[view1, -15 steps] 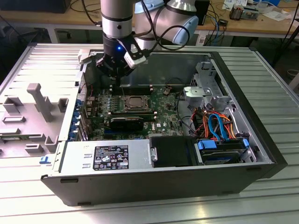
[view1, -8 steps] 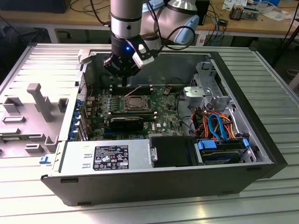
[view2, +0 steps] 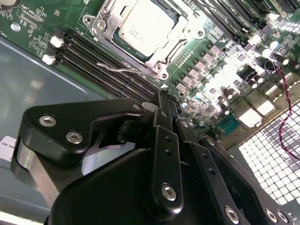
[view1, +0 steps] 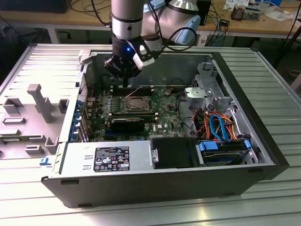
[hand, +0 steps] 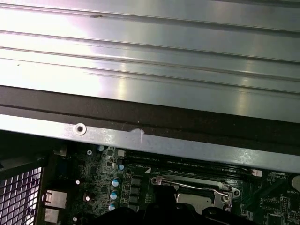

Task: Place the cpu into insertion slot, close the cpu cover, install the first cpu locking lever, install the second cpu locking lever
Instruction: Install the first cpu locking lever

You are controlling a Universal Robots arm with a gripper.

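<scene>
Exterior view, listed from its left to its right: grey side panel (view1: 28, 70) lying open on the bench (view1: 273, 84); computer case (view1: 141, 188) with the motherboard (view1: 167, 106) exposed; gripper (view1: 124, 84) hanging low over the socket's edge farther from this camera; drive cage (view1: 207, 89) and blue and orange cables (view1: 218, 127) at the right. Jaws: in the second wrist view the gripper (view2: 164, 96) shows its jaws pressed together, with nothing seen between them. Item, the cpu (view1: 136, 102): seated in the socket, a flat square chip with a dull silver top (view2: 143, 23) that glares pale under the light. Item, the cpu cover (view2: 149, 55): a thin bright metal frame lying flat around the chip, whose top shows through its window. Item, locking lever (view2: 123, 68): a thin bent wire running just beside the socket's edge, seen also in the first wrist view (hand: 190, 185); whether it is hooked home you cannot tell. Step in hand, by judgement: lever work. You do well to bear on the wire's free end alone, keep the tips off the chip and the cover, and push steadily down and sideways so the wire goes under its catch without springing.
</scene>
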